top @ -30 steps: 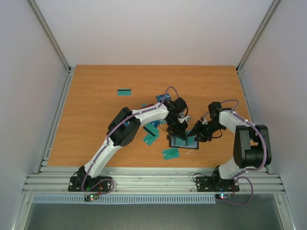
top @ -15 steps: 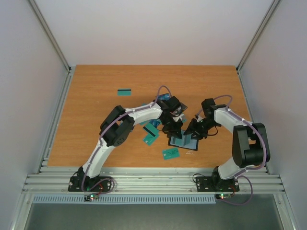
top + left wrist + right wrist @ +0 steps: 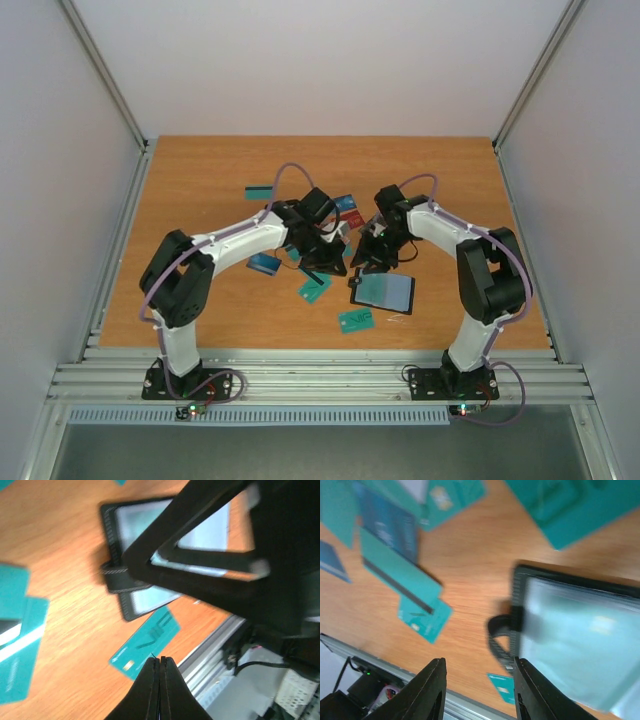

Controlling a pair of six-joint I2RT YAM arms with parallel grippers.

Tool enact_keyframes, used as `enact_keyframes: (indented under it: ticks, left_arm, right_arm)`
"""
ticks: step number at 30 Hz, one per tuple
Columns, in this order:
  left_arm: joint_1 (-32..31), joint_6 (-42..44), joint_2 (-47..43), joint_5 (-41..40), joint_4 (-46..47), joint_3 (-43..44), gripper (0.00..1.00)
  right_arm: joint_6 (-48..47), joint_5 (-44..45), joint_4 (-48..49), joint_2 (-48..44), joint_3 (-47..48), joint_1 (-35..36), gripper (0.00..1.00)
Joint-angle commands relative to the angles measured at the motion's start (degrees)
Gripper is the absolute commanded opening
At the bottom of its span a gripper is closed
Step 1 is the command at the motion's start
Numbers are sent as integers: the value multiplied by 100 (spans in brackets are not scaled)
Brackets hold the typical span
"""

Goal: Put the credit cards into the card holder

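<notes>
The card holder (image 3: 388,292) lies open and flat on the table, black-rimmed with a teal-grey inside; it also shows in the wrist views as card holder (image 3: 142,520) and card holder (image 3: 575,630). Credit cards lie scattered left of it: a teal card (image 3: 356,320) near the front, another teal card (image 3: 314,289), a blue card (image 3: 264,264), a red card (image 3: 350,217). My left gripper (image 3: 328,265) (image 3: 160,661) hovers shut and empty above a teal card (image 3: 145,642). My right gripper (image 3: 368,260) (image 3: 479,667) stands open and empty by the holder's strap loop (image 3: 500,635).
A teal card with a black stripe (image 3: 258,192) lies apart toward the back left. The metal rail (image 3: 320,380) runs along the table's near edge. The right arm's black gripper body (image 3: 225,565) crosses the left wrist view, covering part of the holder.
Both grippers have pulled back from the holder toward the rear left. The holder, flat under them before, still lies flat and open.
</notes>
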Motion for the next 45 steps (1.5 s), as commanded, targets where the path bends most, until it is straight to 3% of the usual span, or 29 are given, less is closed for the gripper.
enact_keyframes:
  ticks: [1,5,9,17,25,32,39,45]
  left_arm:
    - [5,439,-514,-697,-153,-567,1]
    - [-64,553,-693,-778,4,-1014,2]
    - [-346,612,-600,-778,136,-1074,3]
    - [-611,805,110,-680,194,-705,4]
    - [-682,1187,774,-515,102,-207,6]
    - [-826,1272,1104,-374,130,-129,7]
    - [-971,1189,1300,-271,281,-115,7]
    - [-1160,1153,1304,-235,319,-153,7]
  right_arm:
    - [231,78,-119,-61,481,144,40]
    - [138,399,-391,-413,374,144,41]
    - [243,578,-374,-1238,-502,150,42]
    - [1412,198,500,-2866,-2857,188,44]
    - [2175,322,279,-4088,-3702,329,53]
    - [2840,396,111,-4438,-3986,613,63]
    - [3698,437,762,-4284,-4196,1194,74]
    - [4220,666,1215,-4208,-4263,1491,77]
